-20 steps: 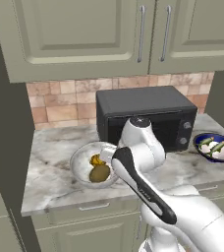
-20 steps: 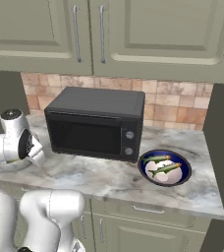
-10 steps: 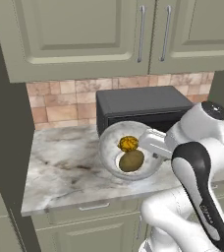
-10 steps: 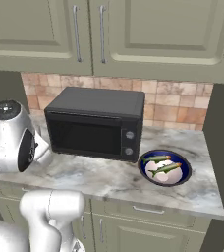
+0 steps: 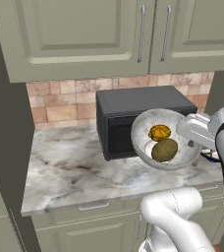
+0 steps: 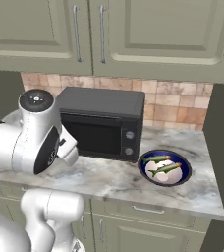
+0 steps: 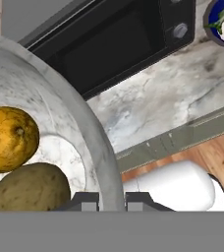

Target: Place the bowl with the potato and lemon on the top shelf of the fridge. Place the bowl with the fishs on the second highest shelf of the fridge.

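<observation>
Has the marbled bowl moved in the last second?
Yes. The bowl has left the counter left of the microwave and hangs raised in front of it, carried rightward in the gripper.

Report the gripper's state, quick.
Gripper: shut on the rim of the marbled bowl, which holds the potato and lemon.

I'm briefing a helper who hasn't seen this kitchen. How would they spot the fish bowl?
Find the black microwave on the marble counter. Right of it sits the fish bowl, small, dark blue rim, white inside, unlike the wide marbled bowl held up.
</observation>
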Controlling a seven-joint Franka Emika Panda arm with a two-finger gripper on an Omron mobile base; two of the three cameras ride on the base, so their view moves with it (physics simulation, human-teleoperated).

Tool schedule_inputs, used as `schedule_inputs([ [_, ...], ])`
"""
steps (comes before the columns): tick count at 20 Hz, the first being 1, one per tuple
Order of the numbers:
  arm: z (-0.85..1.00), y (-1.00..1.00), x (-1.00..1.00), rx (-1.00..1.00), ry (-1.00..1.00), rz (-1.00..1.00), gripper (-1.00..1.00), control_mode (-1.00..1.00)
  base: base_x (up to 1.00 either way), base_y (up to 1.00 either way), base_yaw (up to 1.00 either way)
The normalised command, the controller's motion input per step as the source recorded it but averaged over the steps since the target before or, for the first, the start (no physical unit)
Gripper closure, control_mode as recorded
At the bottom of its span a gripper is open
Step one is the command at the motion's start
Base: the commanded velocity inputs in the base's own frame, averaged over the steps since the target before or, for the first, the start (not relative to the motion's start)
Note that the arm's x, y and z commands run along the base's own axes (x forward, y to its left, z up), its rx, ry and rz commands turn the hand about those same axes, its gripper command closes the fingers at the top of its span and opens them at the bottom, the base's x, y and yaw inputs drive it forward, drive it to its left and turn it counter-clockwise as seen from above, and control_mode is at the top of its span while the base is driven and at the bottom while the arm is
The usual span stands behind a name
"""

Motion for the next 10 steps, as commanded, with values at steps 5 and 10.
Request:
schedule_inputs([
  [5, 0.0, 0.0, 0.0, 0.0, 0.0, 0.0, 1.0, -1.0, 0.0, 0.0, 0.0],
  [10, 0.0, 0.0, -0.13, 0.0, 0.0, 0.0, 1.0, 1.0, -0.15, 0.0, 0.0],
])
